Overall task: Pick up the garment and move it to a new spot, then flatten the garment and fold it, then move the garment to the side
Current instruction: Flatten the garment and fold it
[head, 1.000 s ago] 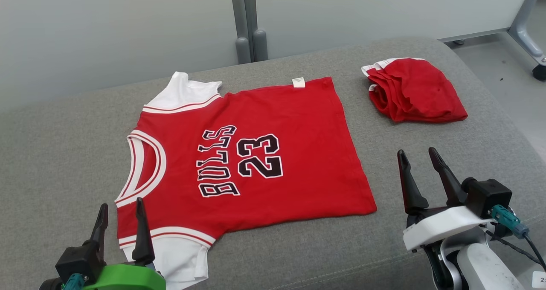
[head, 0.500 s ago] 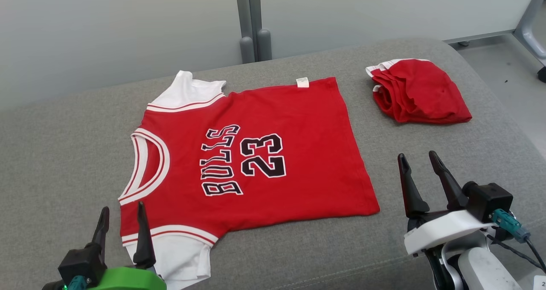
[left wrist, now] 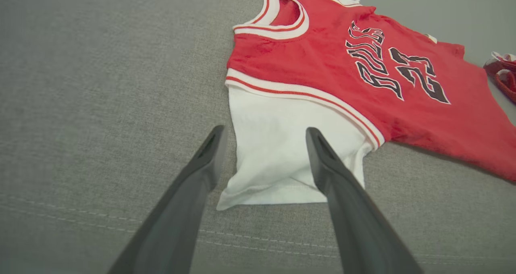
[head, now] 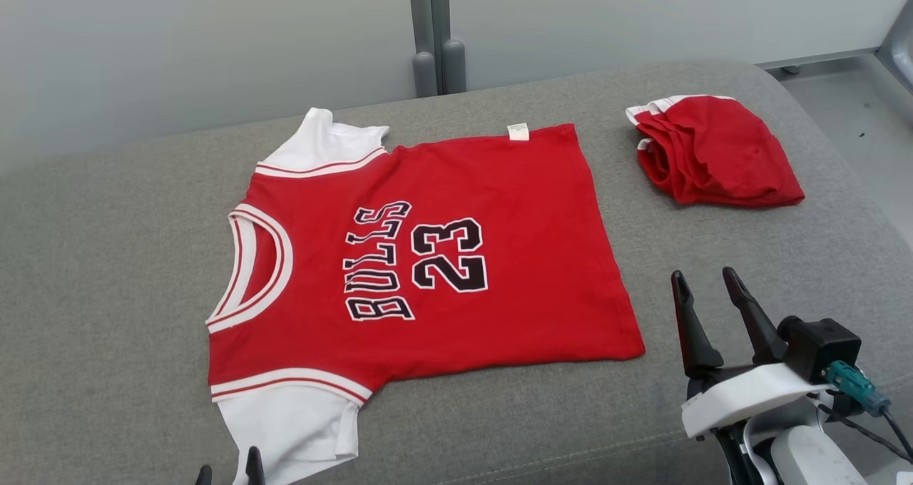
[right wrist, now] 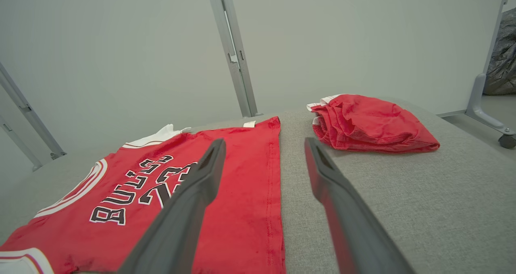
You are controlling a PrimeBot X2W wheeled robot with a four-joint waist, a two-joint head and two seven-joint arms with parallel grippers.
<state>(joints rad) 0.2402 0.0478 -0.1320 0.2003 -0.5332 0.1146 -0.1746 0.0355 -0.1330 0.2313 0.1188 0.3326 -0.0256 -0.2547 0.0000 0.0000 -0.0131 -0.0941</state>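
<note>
Jersey (head: 421, 257) lies spread flat, print up, mid-cushion (head: 107, 257), neck to the left, so it looks ready for folding. Left end effector (left wrist: 265, 132) is wide open and empty, pointing at the near white sleeve (left wrist: 274, 117), probably lined up to take that corner. Right end effector (head: 702, 274), also wide open and empty, hovers near the hem. Folded red shorts (head: 720, 157) sit apart at the far right, out of the way.
</note>
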